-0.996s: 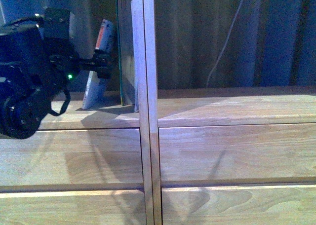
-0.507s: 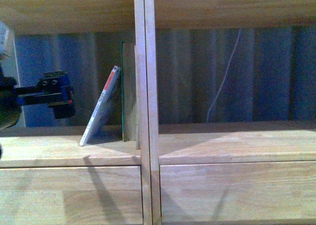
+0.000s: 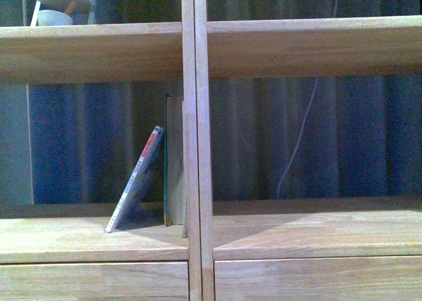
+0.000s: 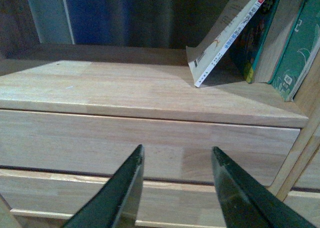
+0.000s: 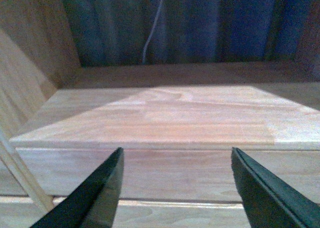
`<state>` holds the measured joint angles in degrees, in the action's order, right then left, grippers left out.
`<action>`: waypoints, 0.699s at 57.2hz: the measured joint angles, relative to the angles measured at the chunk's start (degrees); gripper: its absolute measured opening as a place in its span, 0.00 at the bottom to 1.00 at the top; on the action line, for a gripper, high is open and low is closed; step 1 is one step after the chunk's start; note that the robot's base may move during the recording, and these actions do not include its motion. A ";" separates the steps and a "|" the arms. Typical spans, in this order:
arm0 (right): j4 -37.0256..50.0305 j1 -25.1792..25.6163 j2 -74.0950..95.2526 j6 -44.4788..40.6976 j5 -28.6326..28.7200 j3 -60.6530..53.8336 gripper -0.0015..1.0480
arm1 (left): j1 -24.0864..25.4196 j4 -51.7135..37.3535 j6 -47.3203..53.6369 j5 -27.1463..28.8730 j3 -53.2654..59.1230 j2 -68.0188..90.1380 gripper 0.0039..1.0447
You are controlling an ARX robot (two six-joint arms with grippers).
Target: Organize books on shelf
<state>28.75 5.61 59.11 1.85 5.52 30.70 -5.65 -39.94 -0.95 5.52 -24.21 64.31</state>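
1. Front view puts the thin paperback with the red-and-white spine in the left-hand compartment of the light-wood bookcase, standing on the plank above the drawer fronts.
2. Its long axis runs steeply up and down but tilted: the foot sits out on the plank toward the left, and the top leans right against the upright grey book with the teal edge.
3. That grey book stands straight, just beside the central divider, its spine edge facing out toward the room.
4. From the left wrist view the leaning paperback shows a pale cover with printing on its spine, and green-covered volumes stand between it and the divider; how many, I cannot tell.
5. The right-hand compartment shows bare pale plank with light falling across it, and a thin white cord hangs behind it against blue-grey curtain folds.
6. On the shelf above, at the far left, sits a pale rounded object, only partly in view.
7. The left gripper hangs in front of the drawer face below the books, its dark jaws apart and holding nothing.
8. The right gripper faces the other compartment's front edge, jaws spread wide and clear of the wood.
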 joint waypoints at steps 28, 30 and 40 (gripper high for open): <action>4.24 -5.40 -13.55 -1.51 -5.16 -18.78 0.03 | 5.40 0.00 0.35 -5.40 15.10 -15.02 0.02; 4.22 -5.40 -14.67 -1.51 -5.18 -19.76 0.03 | 5.40 0.39 0.35 -5.44 15.69 -15.96 0.02; 2.99 -5.40 -19.21 -1.51 -5.31 -23.08 0.03 | 5.40 3.15 0.37 -5.51 18.25 -21.31 0.02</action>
<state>31.75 0.21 39.90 0.34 0.21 7.62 -0.25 -36.80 -0.58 0.01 -5.96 43.00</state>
